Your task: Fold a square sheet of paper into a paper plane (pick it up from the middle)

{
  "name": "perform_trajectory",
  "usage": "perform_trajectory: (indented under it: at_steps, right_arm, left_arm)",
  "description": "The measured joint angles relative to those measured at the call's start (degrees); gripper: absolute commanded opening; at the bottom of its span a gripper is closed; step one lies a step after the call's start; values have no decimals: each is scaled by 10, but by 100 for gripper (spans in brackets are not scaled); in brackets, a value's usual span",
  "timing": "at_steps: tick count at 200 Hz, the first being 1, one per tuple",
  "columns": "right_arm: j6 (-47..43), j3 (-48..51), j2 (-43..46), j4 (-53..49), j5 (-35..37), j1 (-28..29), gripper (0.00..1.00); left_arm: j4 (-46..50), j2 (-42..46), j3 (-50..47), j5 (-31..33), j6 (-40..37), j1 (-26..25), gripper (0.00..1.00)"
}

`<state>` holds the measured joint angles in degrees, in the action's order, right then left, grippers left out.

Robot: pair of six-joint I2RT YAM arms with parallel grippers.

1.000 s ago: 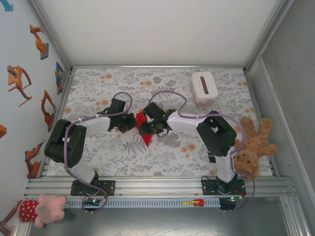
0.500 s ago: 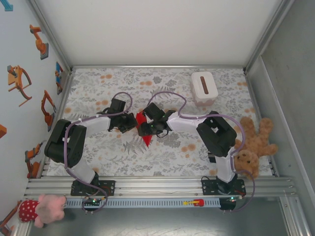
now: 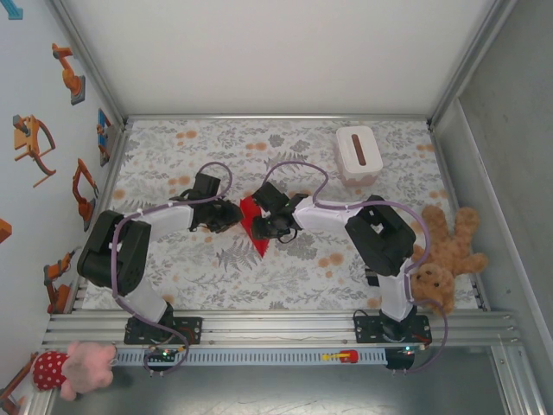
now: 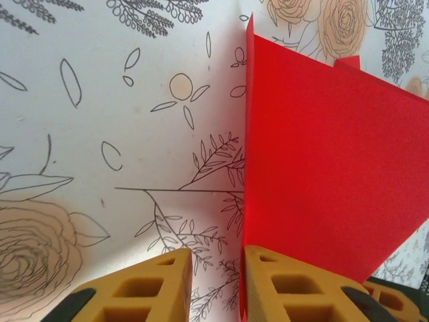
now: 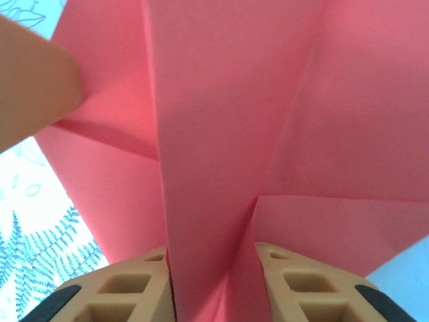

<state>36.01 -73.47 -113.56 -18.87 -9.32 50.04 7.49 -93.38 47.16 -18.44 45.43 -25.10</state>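
1. My right claw [image 5: 213, 261] is closing around a raised fold of the red sheet of paper [image 5: 221, 121], the pleat not yet pressed between both pads.
2. My left claw [image 4: 216, 261] stands parted, the floral bench [image 4: 100, 134] showing through the gap; the sheet's edge rises against one pad.
3. From above, the sheet lies mid-bench between both claws, its sharp tip pointing toward my bases.
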Motion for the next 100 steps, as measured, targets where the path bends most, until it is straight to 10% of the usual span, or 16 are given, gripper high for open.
perform_trajectory:
  at_steps: [100]
  right_arm:
    - [-1, -26, 0, -96, 127, 0, 10]
  left_arm:
    - [98, 106, 0, 109, -11, 43, 80]
